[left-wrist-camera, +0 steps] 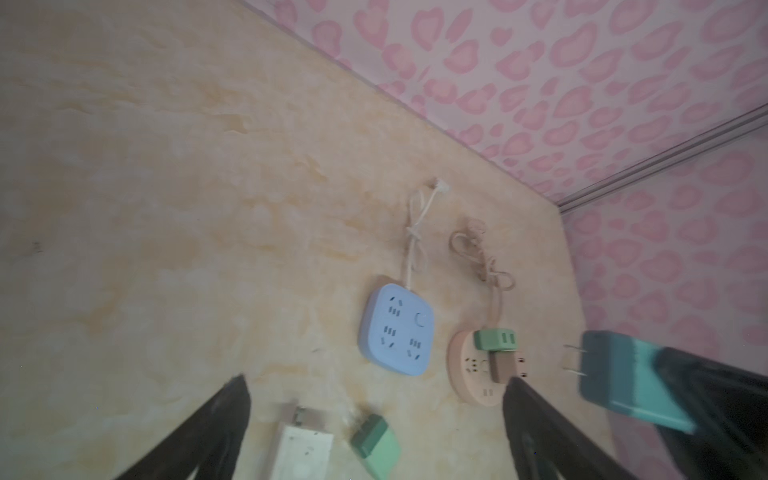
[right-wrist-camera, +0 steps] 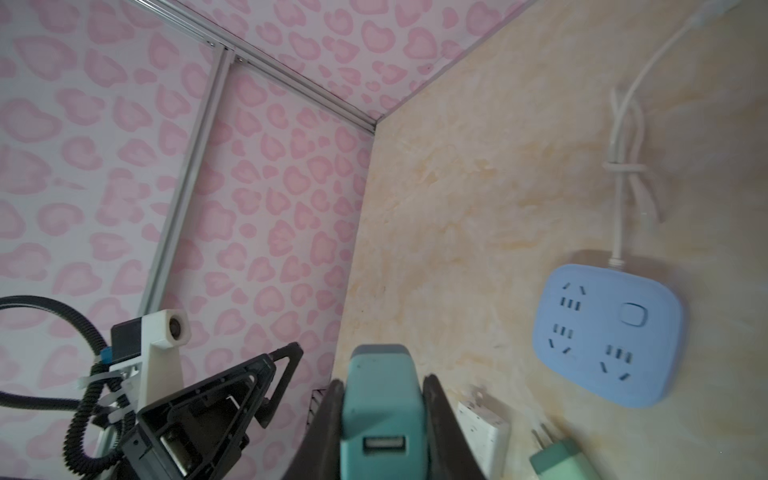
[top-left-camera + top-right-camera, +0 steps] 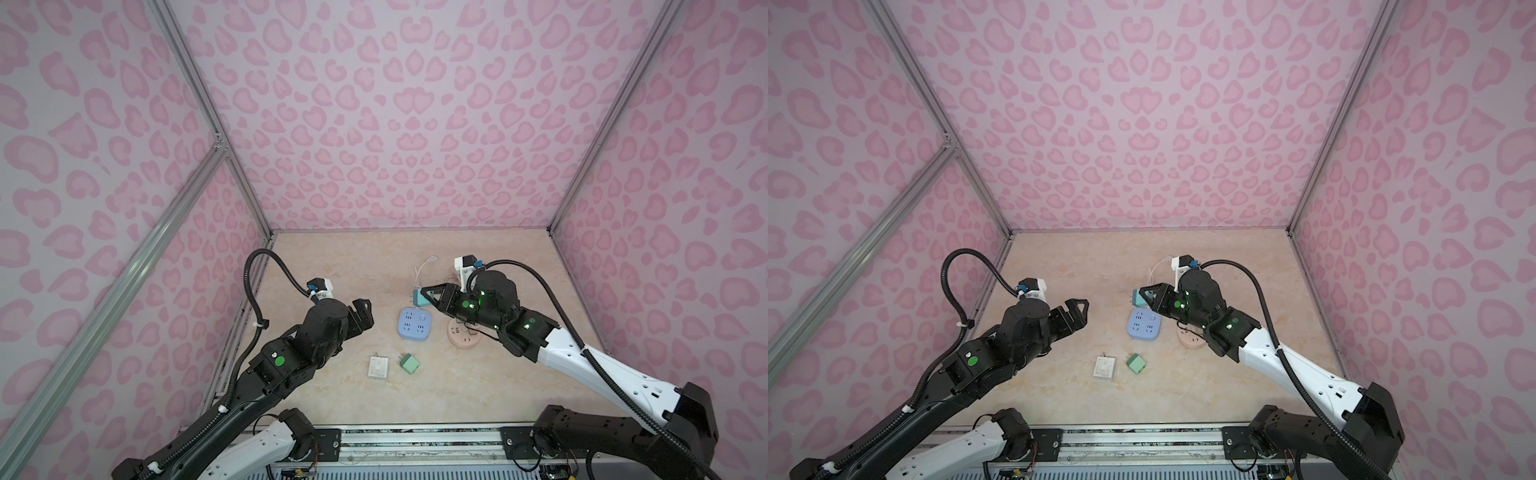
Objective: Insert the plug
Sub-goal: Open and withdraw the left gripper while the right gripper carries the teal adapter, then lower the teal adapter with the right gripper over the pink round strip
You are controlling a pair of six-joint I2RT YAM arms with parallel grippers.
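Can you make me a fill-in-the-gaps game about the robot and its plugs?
1. The right gripper holds the teal plug, and the left gripper holds nothing and is ____.
2. The blue power strip has one button and ____ groups of holes.
3. The cord of the blue power strip is coloured ____.

Missing words: open, three, white.

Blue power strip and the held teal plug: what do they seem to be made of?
Blue power strip: likely moulded plastic, matte; even colour, rounded corners, no glare. Teal plug: likely plastic too, smooth satin shell with soft highlights; its prongs look like thin bare metal, though blurred.
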